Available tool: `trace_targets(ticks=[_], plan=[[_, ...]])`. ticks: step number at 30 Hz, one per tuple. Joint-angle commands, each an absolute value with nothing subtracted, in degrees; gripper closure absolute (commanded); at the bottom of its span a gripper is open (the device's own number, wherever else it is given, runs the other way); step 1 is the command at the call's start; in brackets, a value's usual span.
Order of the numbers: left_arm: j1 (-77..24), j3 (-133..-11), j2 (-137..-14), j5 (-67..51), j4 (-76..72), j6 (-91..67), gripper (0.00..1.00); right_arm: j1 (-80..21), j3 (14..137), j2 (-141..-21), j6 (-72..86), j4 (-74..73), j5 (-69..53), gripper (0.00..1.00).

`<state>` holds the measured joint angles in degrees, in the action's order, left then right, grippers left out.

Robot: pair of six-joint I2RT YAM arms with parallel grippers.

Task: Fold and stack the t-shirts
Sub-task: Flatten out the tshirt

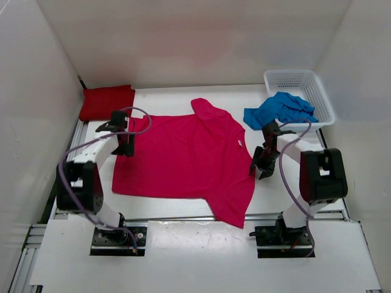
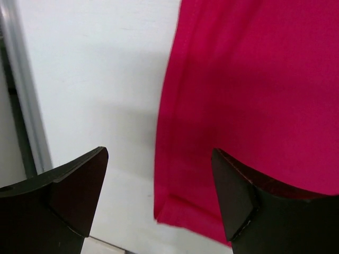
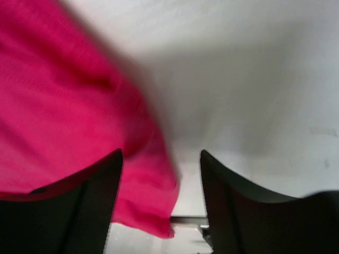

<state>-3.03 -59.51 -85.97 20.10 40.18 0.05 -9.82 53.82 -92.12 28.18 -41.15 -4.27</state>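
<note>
Pink shirt (image 1: 183, 159) lies spread flat across the middle of the table (image 1: 165, 97), collar toward the right and one sleeve poking toward the top of the frame. Its lower right corner reaches the table's near edge.

Left gripper (image 1: 125, 148) sits at the shirt's left edge, in the left half of the overhead view. On its wrist camera, the left gripper (image 2: 159, 196) has its fingers spread wide. One finger (image 2: 69, 196) is over bare table (image 2: 95, 79) and the other (image 2: 249, 201) is over the pink shirt (image 2: 249, 79), so the hem runs between them. Whether they touch the cloth, I cannot tell.

Over on the right, the right gripper (image 1: 263, 168) points down just beside the shirt's right edge. Its own camera is blurred, but the right gripper (image 3: 161, 201) is clearly parted too, with pink shirt (image 3: 63, 106) on the left of the frame and table (image 3: 249, 79) on the right. A corner of the cloth hangs low between the fingers, and nothing is clamped.

Red shirt (image 1: 107, 102) rests folded at the upper left corner of the table. Blue shirt (image 1: 278, 110) is crumpled at the upper right, spilling over the near left rim of the basket (image 1: 308, 79).
</note>
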Motion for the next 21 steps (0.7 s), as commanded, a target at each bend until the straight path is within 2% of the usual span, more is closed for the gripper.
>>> trace_targets(ticks=[1,3,4,6,12,18,19,21], plan=[[-2.8,-60.6,-90.7,21.1,36.2,0.0,0.11,-9.6,55.6,-95.4,27.4,-36.7,-8.3,0.52],[-2.8,-59.0,-94.1,23.2,33.7,0.0,0.11,-9.6,54.1,-96.1,28.2,-36.0,-8.8,0.68],[-2.8,-58.2,-95.2,23.8,33.7,0.0,0.12,-9.6,54.1,-96.8,28.8,-36.0,-9.6,0.88],[-2.2,-57.0,-96.6,23.8,33.1,0.0,0.12,-8.3,51.8,-96.8,28.8,-36.0,-9.6,1.00],[-3.3,-51.3,-94.6,22.6,33.1,0.0,0.12,1.1,41.6,-85.0,37.5,-35.5,-9.1,1.00],[-5.0,-42.9,-86.8,23.1,33.1,0.0,0.12,3.6,33.6,-70.5,44.5,-38.5,-0.8,1.00],[-5.0,-42.0,-85.7,23.1,33.7,0.0,0.10,3.6,33.6,-69.2,44.5,-38.5,-0.8,0.95],[-5.0,-41.2,-81.9,22.2,34.2,0.0,0.08,3.6,33.8,-67.7,43.7,-38.5,-1.7,0.73]])
